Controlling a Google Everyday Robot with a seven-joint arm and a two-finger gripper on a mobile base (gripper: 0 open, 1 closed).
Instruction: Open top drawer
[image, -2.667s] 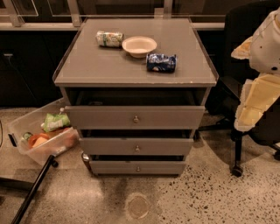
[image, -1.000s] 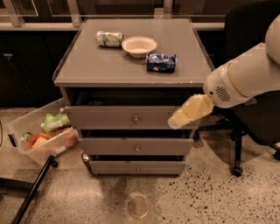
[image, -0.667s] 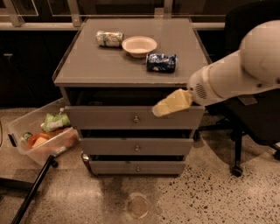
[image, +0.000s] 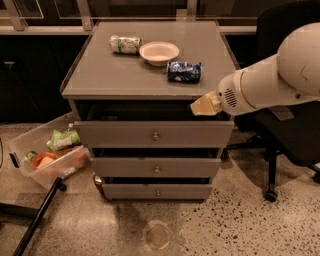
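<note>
At the counter's (image: 115, 75) front right edge, gripper (image: 202, 105) hovering above top drawer's (image: 115, 134) right end, clenched or released impossible to tell. Best lowered to the central round knob (image: 155, 136), then pulled straight outward.

The white arm (image: 292, 67) is stretching in from the right, its thick wrist (image: 242, 94) sloping slightly down. At the wrist's left end the pale gripper (image: 201, 105) is pointing leftward, hovering in air.
</note>
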